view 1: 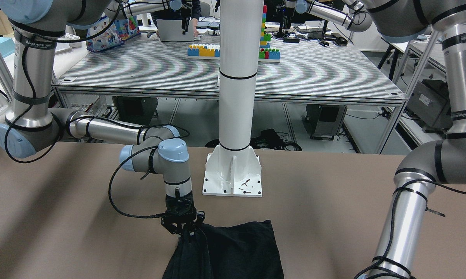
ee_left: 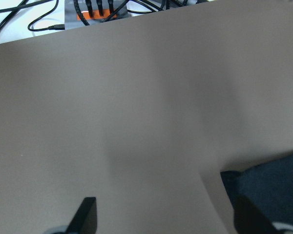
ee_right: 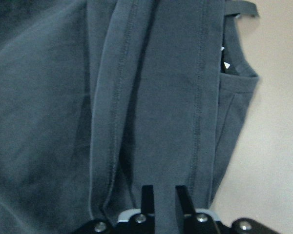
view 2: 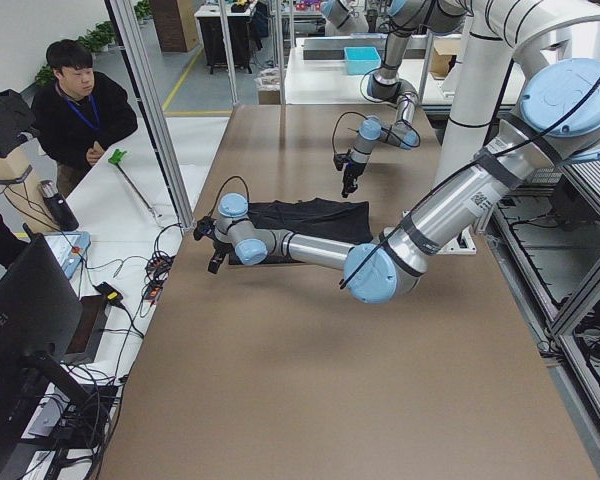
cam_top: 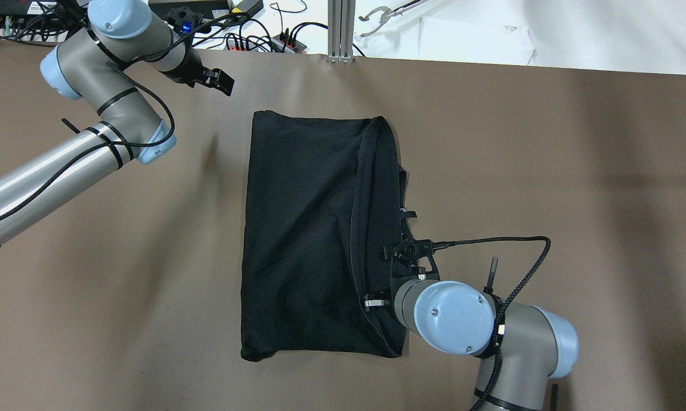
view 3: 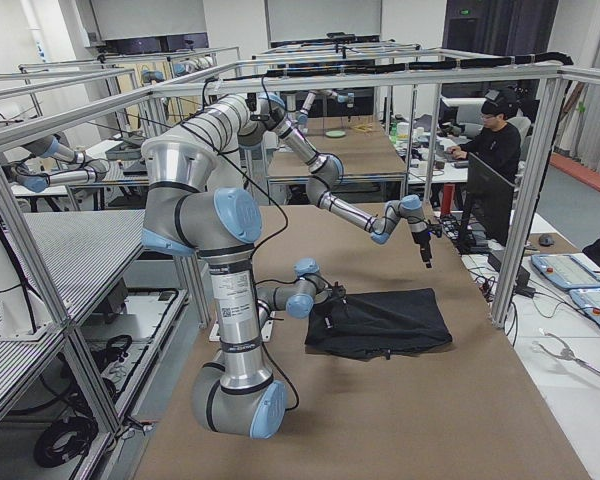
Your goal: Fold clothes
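The black garment (cam_top: 309, 240) lies on the brown table (cam_top: 548, 171) as a rough rectangle, with a hemmed flap folded over along its right side. My right gripper (cam_top: 397, 251) is part open at that folded hem at the garment's right edge. In the right wrist view its fingertips (ee_right: 147, 195) are slightly apart over the fabric (ee_right: 63, 97). The front view shows the same gripper (view 1: 184, 232) at the garment's corner (view 1: 240, 248). My left gripper (cam_top: 217, 80) is open and empty above the table, beyond the garment's far left corner (ee_left: 268, 190).
The white pedestal base (view 1: 233, 174) stands at the table's robot side. Cables and a power strip (cam_top: 251, 40) lie past the far edge. An operator (view 2: 80, 110) sits beside that edge, near a monitor (view 2: 30, 340).
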`<state>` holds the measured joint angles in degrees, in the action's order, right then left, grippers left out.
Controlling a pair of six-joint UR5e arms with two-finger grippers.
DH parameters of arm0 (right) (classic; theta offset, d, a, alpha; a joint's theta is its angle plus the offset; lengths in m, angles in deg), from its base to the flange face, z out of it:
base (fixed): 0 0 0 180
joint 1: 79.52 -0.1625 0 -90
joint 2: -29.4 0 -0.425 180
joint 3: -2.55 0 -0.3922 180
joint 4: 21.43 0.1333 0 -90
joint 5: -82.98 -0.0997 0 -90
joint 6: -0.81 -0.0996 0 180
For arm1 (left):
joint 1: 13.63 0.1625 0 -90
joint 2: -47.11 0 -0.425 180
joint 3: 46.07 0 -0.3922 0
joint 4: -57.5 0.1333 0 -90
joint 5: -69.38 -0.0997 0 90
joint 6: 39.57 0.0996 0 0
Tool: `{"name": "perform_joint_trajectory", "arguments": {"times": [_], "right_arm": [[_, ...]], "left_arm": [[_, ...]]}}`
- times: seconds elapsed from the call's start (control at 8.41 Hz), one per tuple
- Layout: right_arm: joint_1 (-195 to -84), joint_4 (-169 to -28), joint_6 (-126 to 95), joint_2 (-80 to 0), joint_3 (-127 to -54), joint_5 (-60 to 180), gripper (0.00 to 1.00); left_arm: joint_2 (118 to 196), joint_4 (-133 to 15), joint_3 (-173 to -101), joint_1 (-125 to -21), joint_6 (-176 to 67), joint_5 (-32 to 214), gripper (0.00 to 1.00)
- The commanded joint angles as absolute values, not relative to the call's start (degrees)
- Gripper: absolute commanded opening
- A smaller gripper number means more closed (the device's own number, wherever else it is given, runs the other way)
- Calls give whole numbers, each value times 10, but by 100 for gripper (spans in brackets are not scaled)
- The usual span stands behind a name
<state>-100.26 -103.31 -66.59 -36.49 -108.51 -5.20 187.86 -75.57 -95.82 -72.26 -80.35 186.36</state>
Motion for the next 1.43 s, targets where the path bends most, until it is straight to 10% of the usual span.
{"name": "perform_joint_trajectory", "arguments": {"times": [0.0,0.59,1.31], "right_arm": [[-997,-1049,-670,-312,-1057,-53,29],[-976,-1048,-661,-303,-1037,-50,34],[-976,-1048,-660,-311,-1036,-47,18]], "left_arm": [[1878,-757,-959,-723,-804,1864,100],[1877,-757,-959,-723,-804,1864,100],[1876,-757,-959,-723,-804,1864,100]]}}
